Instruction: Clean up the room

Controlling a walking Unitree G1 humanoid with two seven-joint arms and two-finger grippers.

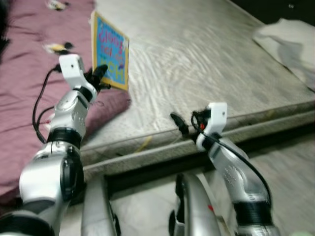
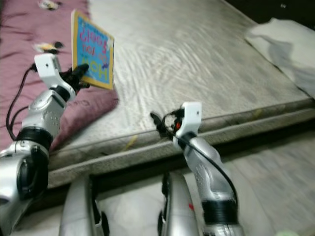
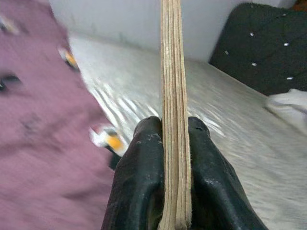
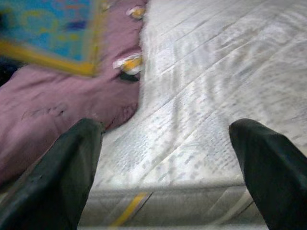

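We see a book point(image 1: 110, 50) with a blue cover and yellow border held upright above the edge of a purple blanket point(image 1: 24, 98), where the blanket meets the bare grey mattress point(image 1: 197, 64); the cover carries large pink and yellow lettering, but it is too blurred for us to read. The left gripper point(image 1: 101, 78) pinches the book at its lower edge, and in the left wrist view its two black fingers point(image 3: 139, 177) press flat against either side of the page stack; the left arm reaches up and forward from the shoulder, elbow bent, wrist raised. The right gripper point(image 4: 168, 163) hangs low near the front edge of the mattress, its fingers spread wide with nothing between them; that arm is bent at the elbow, forearm pointing toward the bed. A few small yellow and black cartoon figures are printed on the blanket; a white cloth point(image 1: 285, 39) sits at the far right of the mattress.
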